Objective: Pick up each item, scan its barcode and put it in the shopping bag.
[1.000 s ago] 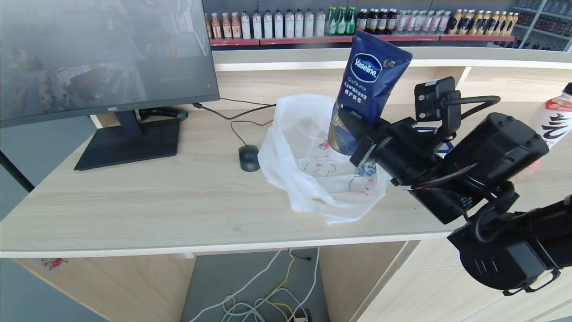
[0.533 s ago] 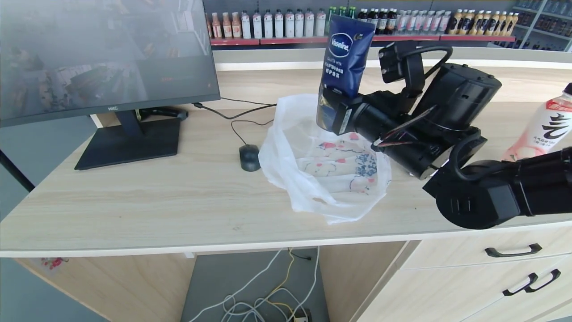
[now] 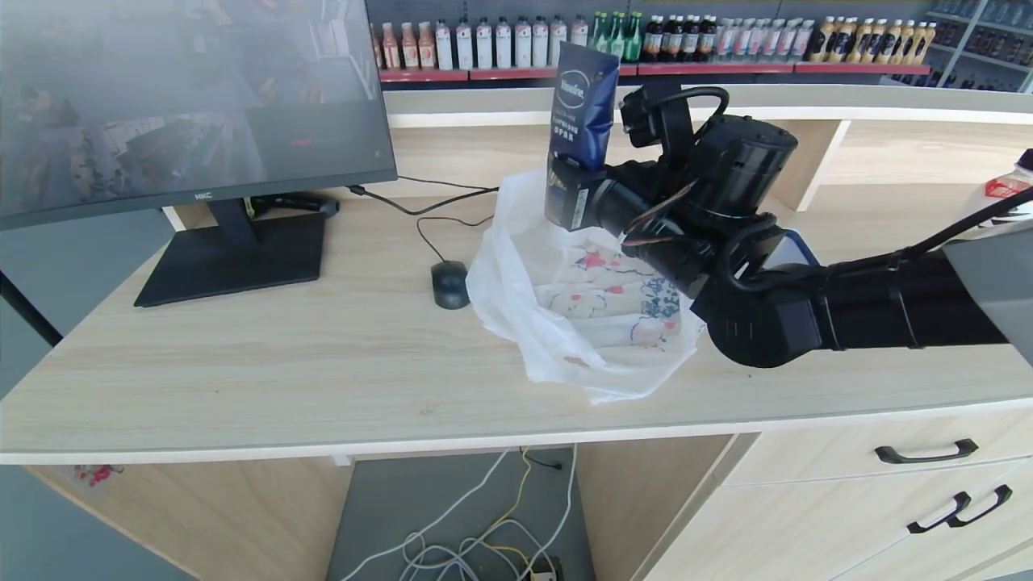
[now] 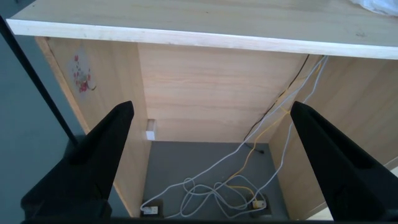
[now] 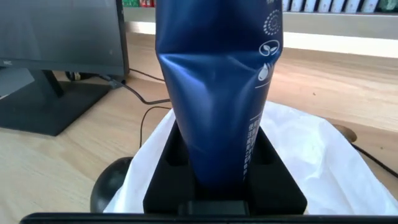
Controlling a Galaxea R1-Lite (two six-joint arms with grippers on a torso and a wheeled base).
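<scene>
The left gripper is in front of the desk's front edge. Its two fingers are spread wide apart, with cables on the floor showing between them.

The blue pouch stands upright in the right gripper, its lower end sunk between the fingers and its top rising free above them. In the right wrist view the pouch fills the gap of the gripper, whose fingers press in on its two sides, so the gripper is clamped on the pouch. Pouch and gripper are over the far side of the bag, about at its rim. Whether the pouch's bottom touches the plastic cannot be told.

The bag is thin white plastic, slumped open on the desk about midway along it. Inside lies a flat packet with red and blue print, showing through the mouth and the plastic. The right arm reaches over the bag's right edge.

On the desk's left stands a monitor on a black foot. A mouse lies just beside the bag's left edge. At the far right a bottle with a red and white label stands well apart from the bag. Rows of bottles fill the shelf behind the counter.
</scene>
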